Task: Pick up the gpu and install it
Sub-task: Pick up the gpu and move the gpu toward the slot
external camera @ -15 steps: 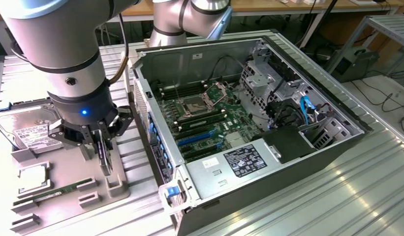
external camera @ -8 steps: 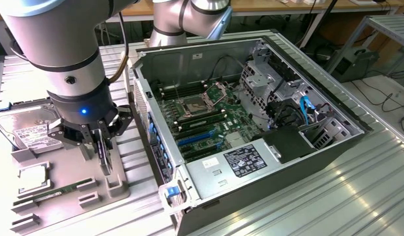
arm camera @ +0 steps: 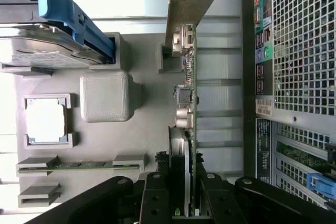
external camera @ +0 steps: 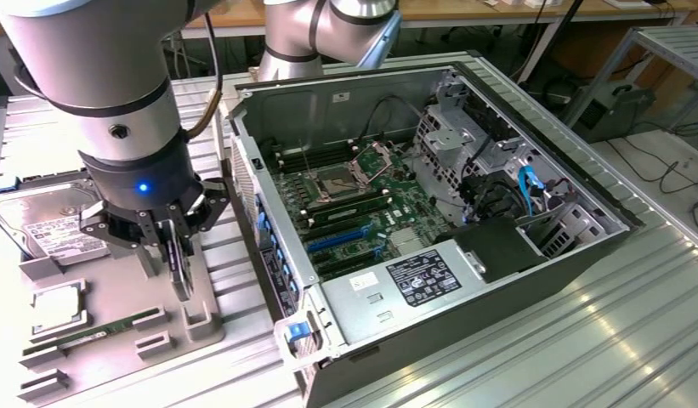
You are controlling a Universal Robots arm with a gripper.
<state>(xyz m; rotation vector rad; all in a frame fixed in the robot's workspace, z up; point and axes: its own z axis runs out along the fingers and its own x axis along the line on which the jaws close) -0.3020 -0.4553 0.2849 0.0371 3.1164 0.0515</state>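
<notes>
Grips the gpu [external camera: 182, 280] with the gripper [external camera: 175, 253], fingers [arm camera: 156, 198] pinched narrow on its two flat sides. Holds it up on its edge at the lower left of the exterior view, at the gray tray [external camera: 218, 319]. Stands left of the open computer [external camera: 439, 212].

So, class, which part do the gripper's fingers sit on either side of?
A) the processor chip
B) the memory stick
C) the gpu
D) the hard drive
C: the gripper is closed on the thin gpu, which stands on edge at the grey tray.
</notes>
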